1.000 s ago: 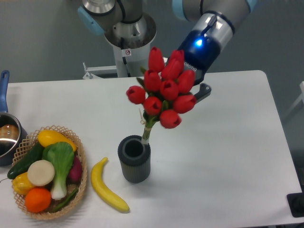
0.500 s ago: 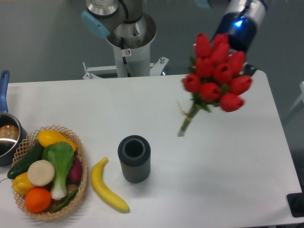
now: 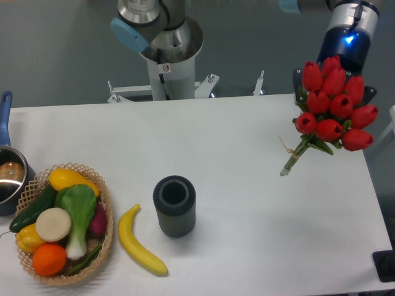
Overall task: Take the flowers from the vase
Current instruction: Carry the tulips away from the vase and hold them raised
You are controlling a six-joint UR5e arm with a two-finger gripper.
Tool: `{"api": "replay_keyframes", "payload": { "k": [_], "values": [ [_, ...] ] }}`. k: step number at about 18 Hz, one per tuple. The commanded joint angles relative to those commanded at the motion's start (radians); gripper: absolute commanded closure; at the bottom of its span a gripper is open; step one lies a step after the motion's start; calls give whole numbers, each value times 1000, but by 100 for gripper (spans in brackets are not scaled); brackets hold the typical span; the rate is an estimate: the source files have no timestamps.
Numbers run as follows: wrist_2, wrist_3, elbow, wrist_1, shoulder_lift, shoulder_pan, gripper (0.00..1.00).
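The flowers (image 3: pixel 329 128), a bunch of red tulip buds with green leaves and tied stems, hang in the air over the table's right side. Their stem end (image 3: pixel 286 170) points down and to the left, well away from the vase. My gripper (image 3: pixel 334 91) is shut on the flowers from behind, with its fingers mostly hidden by the blooms. The vase (image 3: pixel 174 205), a short dark grey ribbed cylinder, stands upright near the table's front middle, and its round mouth is empty.
A yellow banana (image 3: pixel 140 241) lies just left of the vase. A wicker basket (image 3: pixel 105 196) of vegetables sits at the front left, with a blue-handled pot (image 3: pixel 8 178) at the left edge. The robot base (image 3: pixel 167 48) stands behind the table's far edge.
The bunch came up out of the vase and has travelled to the right with my gripper. The vase kept its place and now stands empty.
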Motion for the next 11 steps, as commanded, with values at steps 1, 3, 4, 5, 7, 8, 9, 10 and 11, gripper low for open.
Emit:
{"api": "replay_keyframes", "payload": {
  "k": [1, 3, 4, 5, 7, 8, 9, 10, 11],
  "values": [
    [0, 2, -3, -2, 2, 3, 55],
    [0, 3, -9, 0, 2, 5, 55],
    [0, 5, -9, 0, 0, 3, 55],
    [0, 5, -14, 0, 2, 6, 55],
    [-2, 6, -23, 2, 2, 14, 55],
    [-3, 5, -22, 2, 2, 14, 55],
    [-3, 5, -22, 2, 2, 12, 55],
    [-2, 5, -23, 2, 2, 12, 55],
    [-2, 5, -25, 2, 2, 12, 55]
  ]
}}
